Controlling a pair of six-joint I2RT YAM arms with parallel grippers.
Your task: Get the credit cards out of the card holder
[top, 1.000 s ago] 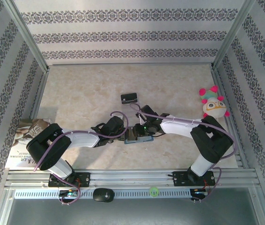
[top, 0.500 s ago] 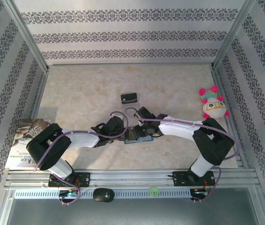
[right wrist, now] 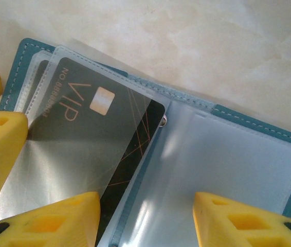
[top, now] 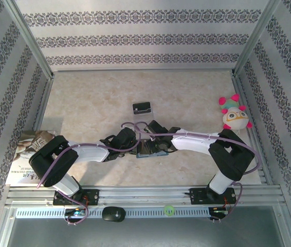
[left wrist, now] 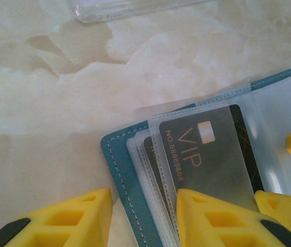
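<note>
Over the last second the right gripper [top: 153, 138] has turned and opened a little over the card holder [top: 153, 151], beside the left gripper [top: 135, 142], which has stayed put. The holder has not shifted: it lies open and flat at the middle of the tabletop [top: 94, 98], toward the near edge.

In the left wrist view the left fingers [left wrist: 58, 221] are apart, one off the holder's teal border on bare tabletop, the other pressing on the stacked clear sleeves [left wrist: 138, 149]. In the right wrist view the right fingers [right wrist: 248, 221] are also apart, straddling the fold, one over the dark VIP card [right wrist: 94, 123] and one over the empty clear pocket [right wrist: 228, 159].

The card still sits inside its sleeve, so nothing is out yet. The right arm's move looks like lining up to pinch the card's edge while the left pins the holder.

The tabletop is pale marbled beige. A clear stand with a black piece [top: 142, 107] stands further back, a plush toy [top: 234, 116] lies at the right edge, and a printed booklet [top: 24, 154] at the near left corner. Patterned wallpaper walls [top: 135, 38] enclose three sides.
</note>
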